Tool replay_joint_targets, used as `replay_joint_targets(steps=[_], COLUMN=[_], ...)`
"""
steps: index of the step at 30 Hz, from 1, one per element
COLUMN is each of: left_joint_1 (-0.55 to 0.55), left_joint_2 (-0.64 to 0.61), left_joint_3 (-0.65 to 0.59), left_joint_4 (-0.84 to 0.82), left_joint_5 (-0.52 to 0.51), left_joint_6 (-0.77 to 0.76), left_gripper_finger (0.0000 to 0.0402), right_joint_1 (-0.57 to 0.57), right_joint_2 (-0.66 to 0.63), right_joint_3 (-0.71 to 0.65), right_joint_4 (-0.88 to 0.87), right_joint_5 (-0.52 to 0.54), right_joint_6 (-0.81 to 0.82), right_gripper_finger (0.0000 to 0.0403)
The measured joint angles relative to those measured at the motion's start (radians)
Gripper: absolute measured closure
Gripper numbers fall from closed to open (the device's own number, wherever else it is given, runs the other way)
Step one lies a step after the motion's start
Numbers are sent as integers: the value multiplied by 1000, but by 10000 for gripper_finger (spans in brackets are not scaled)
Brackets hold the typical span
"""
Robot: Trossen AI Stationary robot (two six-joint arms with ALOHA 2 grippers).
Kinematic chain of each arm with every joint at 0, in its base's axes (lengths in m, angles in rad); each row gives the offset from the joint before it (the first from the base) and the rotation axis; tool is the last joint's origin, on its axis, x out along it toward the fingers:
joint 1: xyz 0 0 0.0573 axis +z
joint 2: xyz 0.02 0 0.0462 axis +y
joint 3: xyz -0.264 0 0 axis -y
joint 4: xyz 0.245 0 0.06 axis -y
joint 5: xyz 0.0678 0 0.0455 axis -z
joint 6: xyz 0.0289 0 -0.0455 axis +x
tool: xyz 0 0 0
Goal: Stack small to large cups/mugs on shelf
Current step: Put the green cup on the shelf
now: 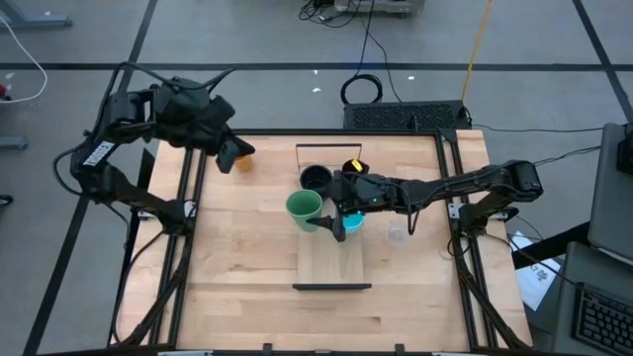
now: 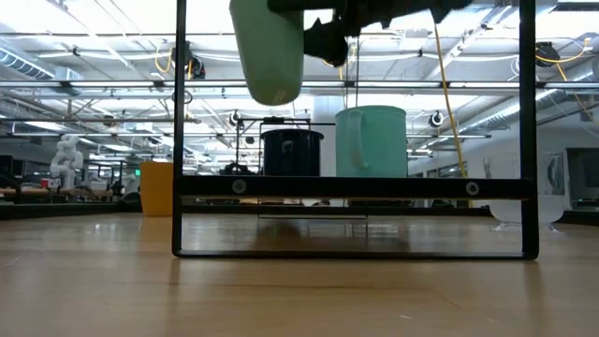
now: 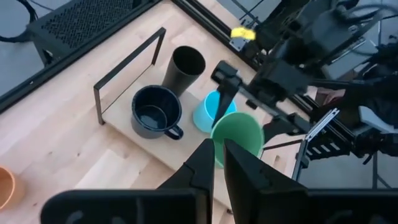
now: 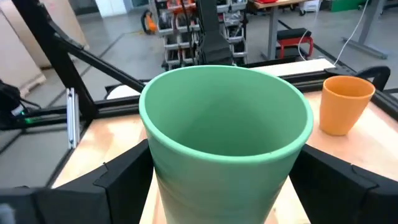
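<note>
The right gripper point(image 1: 336, 223) is clamped on the green cup point(image 1: 305, 208), held aloft over the shelf point(image 1: 331, 265) just beside the blue mug point(image 1: 352, 222), and should keep it level while lowering to avoid knocking neighbours.

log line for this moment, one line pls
right tool: shut on green cup, lifted above shelf | left tool: waiting near orange cup | on shelf: dark mug, black cup

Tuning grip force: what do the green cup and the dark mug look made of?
Green cup, held in the right gripper: probably plastic, with a matte, even colour and thin rim. Dark mug on the shelf: looks like glazed ceramic, glossy with a thicker wall, though that's uncertain.
</note>
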Motion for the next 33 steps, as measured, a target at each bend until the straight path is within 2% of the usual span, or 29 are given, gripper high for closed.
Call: replay_joint_targets(steps=[4, 12, 33], left_joint_1=[-7, -7, -7], left_joint_2=[0, 0, 0], left_joint_3=[0, 0, 0], left_joint_4=[22, 44, 46], left_joint_5=[0, 0, 0], left_joint_6=[-2, -2, 2], left_gripper_finger=[369, 369, 369], right_joint_1=[0, 1, 24], right_joint_2=[0, 0, 108], right_joint_3=[-67, -76, -76], right_joint_4=[107, 124, 141], right_joint_5=[29, 127, 158], right_joint_6=[30, -11, -8], right_gripper_finger=[85, 85, 85])
